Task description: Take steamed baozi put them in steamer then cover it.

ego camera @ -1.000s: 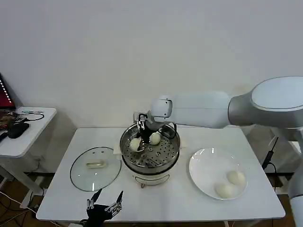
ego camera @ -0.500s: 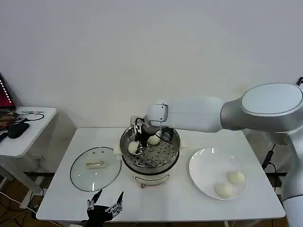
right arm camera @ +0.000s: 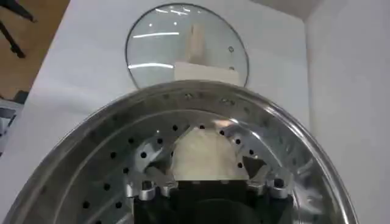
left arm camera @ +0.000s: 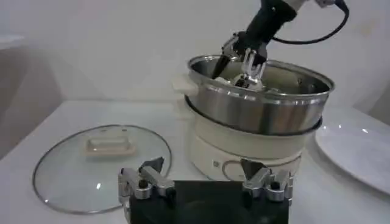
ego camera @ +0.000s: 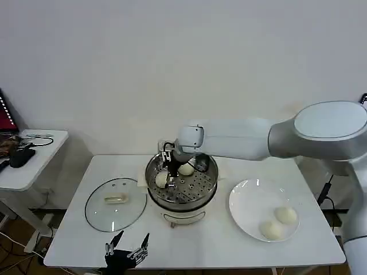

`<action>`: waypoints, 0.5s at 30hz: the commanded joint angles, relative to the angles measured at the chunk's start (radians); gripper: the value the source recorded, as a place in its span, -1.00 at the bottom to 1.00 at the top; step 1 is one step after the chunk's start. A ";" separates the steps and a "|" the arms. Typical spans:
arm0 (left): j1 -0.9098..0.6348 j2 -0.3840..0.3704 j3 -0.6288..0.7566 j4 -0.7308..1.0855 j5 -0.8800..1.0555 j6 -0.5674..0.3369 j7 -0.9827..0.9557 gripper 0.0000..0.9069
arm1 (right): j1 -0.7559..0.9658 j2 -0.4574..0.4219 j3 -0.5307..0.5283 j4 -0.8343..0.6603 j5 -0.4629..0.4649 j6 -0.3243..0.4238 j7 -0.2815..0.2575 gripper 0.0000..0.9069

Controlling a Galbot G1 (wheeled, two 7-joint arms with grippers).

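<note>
So compared to half a second back, the right tool (ego camera: 167,173) has barely shifted, still down inside the round shiny stainless-steel steamer (ego camera: 207,189) on its cream pot base. Its fingers sit wide open around a small pale cream baozi (right arm camera: 204,155), which rests on the perforated floor at the steamer's left side. A second bun (ego camera: 186,169) lies just beside it, further back. Two more buns (ego camera: 285,215) wait on the flat white round plate (ego camera: 248,206). The clear glass cover (ego camera: 115,204) lies flat on the white bench (ego camera: 218,240), left of the steamer. The left tool (ego camera: 126,250) idles at the bench's near edge, fingers spread wide.
</note>
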 commanded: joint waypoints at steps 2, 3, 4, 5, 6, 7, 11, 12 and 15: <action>0.000 -0.005 -0.003 -0.002 0.000 0.001 -0.001 1.00 | 0.040 -0.055 -0.001 0.051 -0.001 0.011 -0.001 1.00; 0.001 -0.007 -0.007 -0.003 0.000 0.001 0.001 1.00 | 0.060 -0.081 -0.003 0.072 -0.005 0.019 -0.004 1.00; 0.003 -0.008 -0.009 -0.004 -0.002 0.001 0.001 1.00 | 0.074 -0.096 -0.003 0.084 -0.006 0.021 -0.009 1.00; 0.005 -0.009 -0.012 -0.004 -0.002 0.001 0.001 1.00 | 0.088 -0.119 -0.004 0.101 -0.009 0.025 -0.012 1.00; 0.006 -0.010 -0.015 -0.002 -0.002 0.000 0.001 1.00 | 0.102 -0.140 -0.004 0.124 -0.016 0.028 -0.016 1.00; 0.008 -0.010 -0.017 -0.001 -0.002 0.000 0.001 1.00 | 0.114 -0.156 -0.005 0.134 -0.017 0.028 -0.018 1.00; 0.013 -0.014 -0.029 0.001 -0.007 0.000 0.002 1.00 | 0.195 -0.267 -0.038 0.227 -0.060 0.047 -0.054 1.00; 0.014 -0.014 -0.032 0.001 -0.008 0.000 0.003 1.00 | 0.207 -0.279 -0.041 0.240 -0.062 0.048 -0.056 1.00; 0.014 -0.013 -0.042 0.002 -0.012 0.000 0.002 1.00 | 0.246 -0.347 -0.053 0.289 -0.070 0.055 -0.065 1.00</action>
